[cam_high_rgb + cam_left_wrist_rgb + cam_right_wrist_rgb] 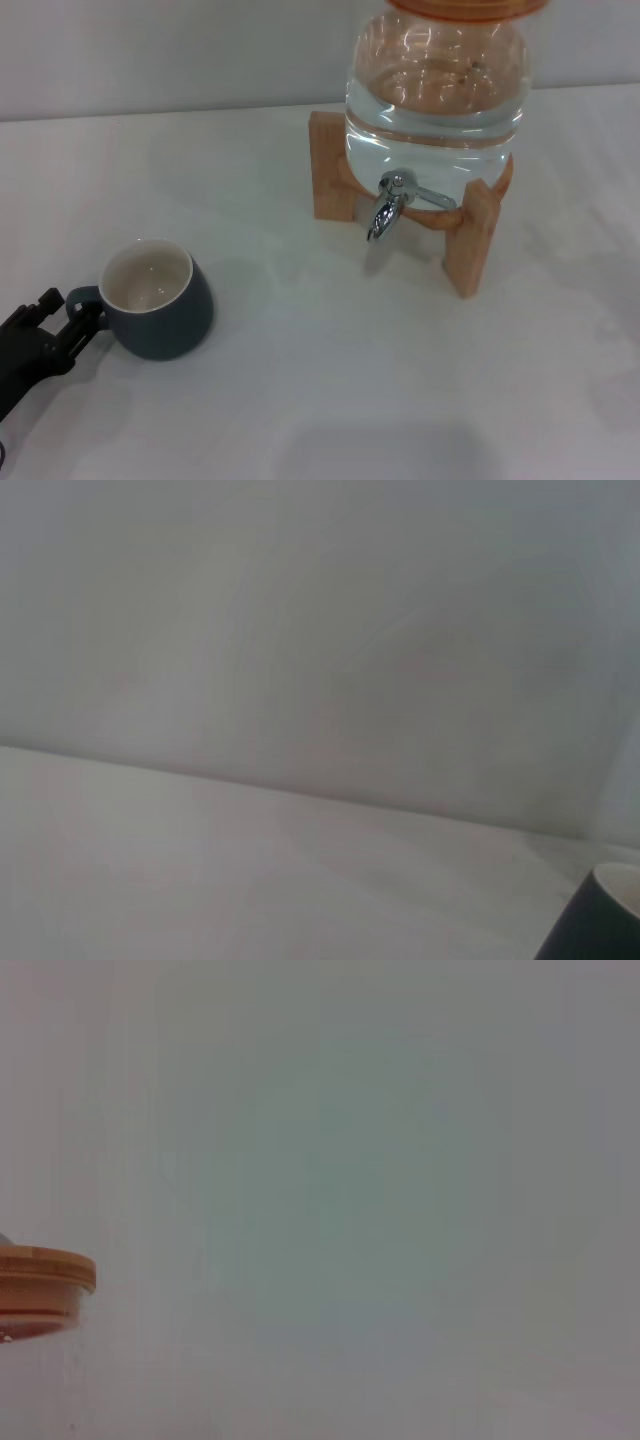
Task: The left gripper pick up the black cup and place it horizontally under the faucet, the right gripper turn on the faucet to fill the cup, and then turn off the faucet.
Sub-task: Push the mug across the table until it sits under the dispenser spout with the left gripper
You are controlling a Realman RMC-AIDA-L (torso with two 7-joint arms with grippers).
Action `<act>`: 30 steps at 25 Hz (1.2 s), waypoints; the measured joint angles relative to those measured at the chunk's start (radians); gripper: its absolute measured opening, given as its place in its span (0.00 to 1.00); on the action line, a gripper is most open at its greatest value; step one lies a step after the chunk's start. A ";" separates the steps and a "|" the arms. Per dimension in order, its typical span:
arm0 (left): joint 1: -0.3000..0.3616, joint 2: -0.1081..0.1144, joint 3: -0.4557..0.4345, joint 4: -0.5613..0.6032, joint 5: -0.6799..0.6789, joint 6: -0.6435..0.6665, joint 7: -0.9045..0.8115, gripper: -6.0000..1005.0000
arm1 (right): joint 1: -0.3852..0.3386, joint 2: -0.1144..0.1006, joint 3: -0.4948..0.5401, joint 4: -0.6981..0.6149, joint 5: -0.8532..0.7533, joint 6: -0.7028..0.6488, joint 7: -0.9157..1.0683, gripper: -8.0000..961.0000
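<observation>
Nearest, at the table's [330, 400] front-left corner, my left gripper [62, 318] has its fingers spread about the handle of the upright black cup [158, 300]. Faucet [388, 208] projects from the glass jar [435, 95] near the back edge, well apart.

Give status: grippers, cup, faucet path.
Left gripper at black cup handle, grip unclear. Right gripper out of view. Cup upright, empty, well left of faucet. Path clear.
</observation>
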 joint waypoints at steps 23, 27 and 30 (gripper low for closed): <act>-0.012 -0.004 0.000 0.000 0.002 -0.022 0.036 0.21 | 0.004 0.000 0.001 0.002 0.000 -0.008 -0.002 0.86; -0.039 -0.004 0.000 0.001 0.029 -0.011 0.041 0.20 | 0.009 0.000 -0.004 0.004 0.000 -0.008 -0.004 0.86; -0.069 -0.005 0.000 0.001 0.055 -0.001 0.044 0.20 | 0.010 0.000 -0.007 0.005 0.000 -0.008 -0.004 0.86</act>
